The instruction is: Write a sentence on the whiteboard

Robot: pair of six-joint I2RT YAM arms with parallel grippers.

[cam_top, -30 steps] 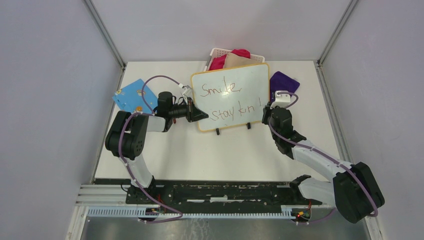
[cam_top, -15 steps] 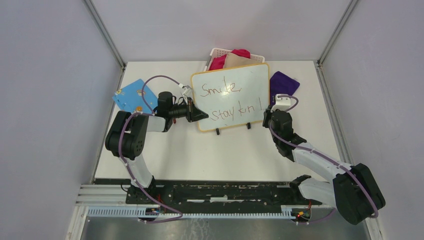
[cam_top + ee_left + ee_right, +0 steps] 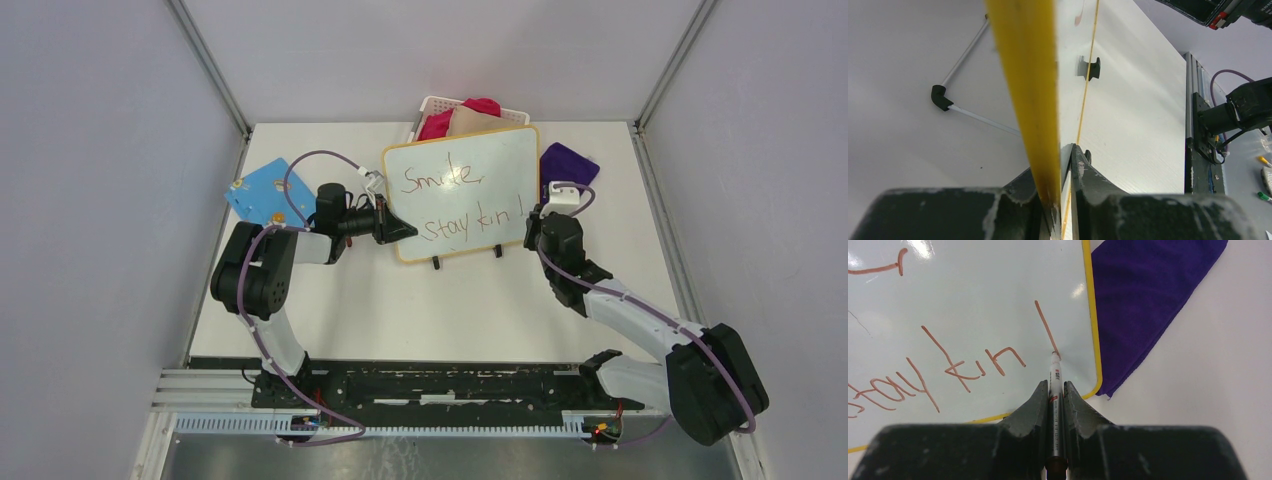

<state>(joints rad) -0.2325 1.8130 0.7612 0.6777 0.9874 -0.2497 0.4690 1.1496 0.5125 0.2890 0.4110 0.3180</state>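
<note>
Tip of marker [image 3: 1055, 371] on whiteboard [image 3: 490, 160]; sentence [image 3: 455, 228] unfinished.
The right gripper [image 3: 1056, 390] clamps the marker; the left gripper [image 3: 1064, 170] pinches the whiteboard's edge.

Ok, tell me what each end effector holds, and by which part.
The left end effector clamps the whiteboard by its yellow side rim; the right end effector grips a marker by its barrel.

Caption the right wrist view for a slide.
Marker in the right gripper touches the whiteboard at a red stroke, purple cloth alongside.
</note>
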